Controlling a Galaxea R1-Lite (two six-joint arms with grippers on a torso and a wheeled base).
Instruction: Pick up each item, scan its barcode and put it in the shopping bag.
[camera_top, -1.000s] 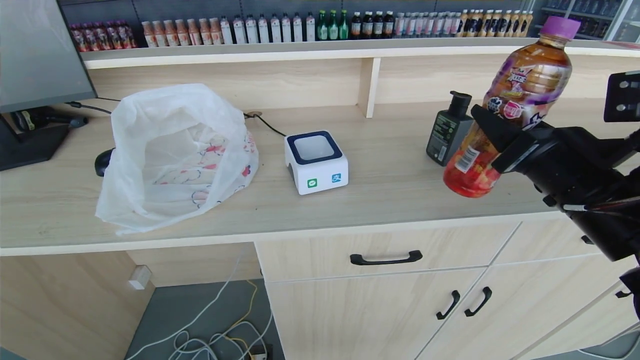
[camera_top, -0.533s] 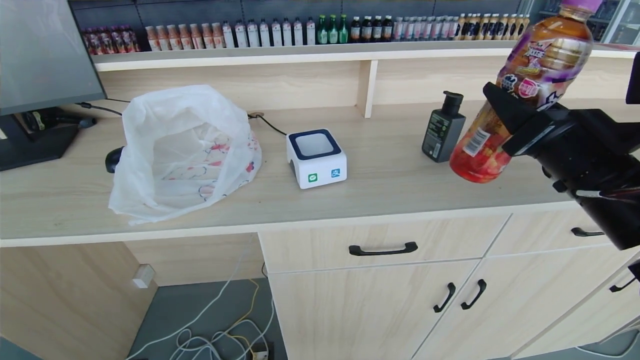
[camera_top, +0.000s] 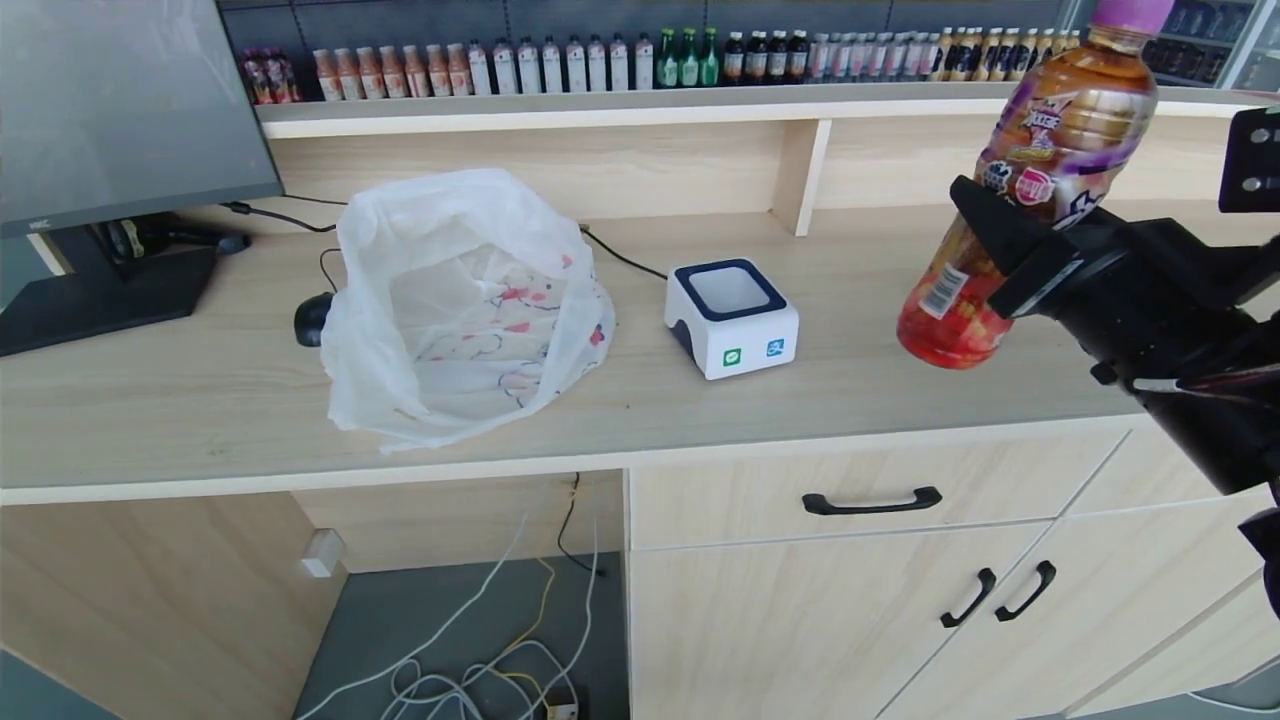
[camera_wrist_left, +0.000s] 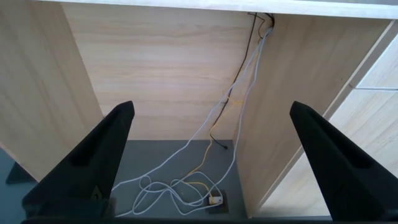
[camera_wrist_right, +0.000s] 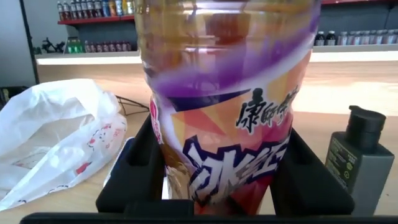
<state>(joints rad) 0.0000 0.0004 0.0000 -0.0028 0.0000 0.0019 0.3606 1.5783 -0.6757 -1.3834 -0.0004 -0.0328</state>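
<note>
Clamping the tilted bottle (camera_top: 1040, 150) above the worktop (camera_top: 200, 400), right of the scanner (camera_top: 731, 317), our right tool (camera_top: 1012, 245) risks a slip on slick plastic; our left tool (camera_wrist_left: 210, 112) hangs spread apart; a barcode turned away would miss the scan.

Head above counter (camera_top: 200, 400), right wrist hugging bottle (camera_wrist_right: 230, 93), both seeing bag (camera_top: 460, 300)

Right arm (camera_top: 1180, 340) – matte black housing, chunky, with rounded joints; thin white-and-red cable (camera_top: 1150, 384) along the wrist. Black bracket plate (camera_top: 1248, 160) with two silver screws. Right gripper (camera_top: 1035, 225): black, wedge-shaped. Left gripper (camera_wrist_left: 211, 107) – two black fingers (camera_wrist_left: 93, 165) tapering to blunt tips
</note>
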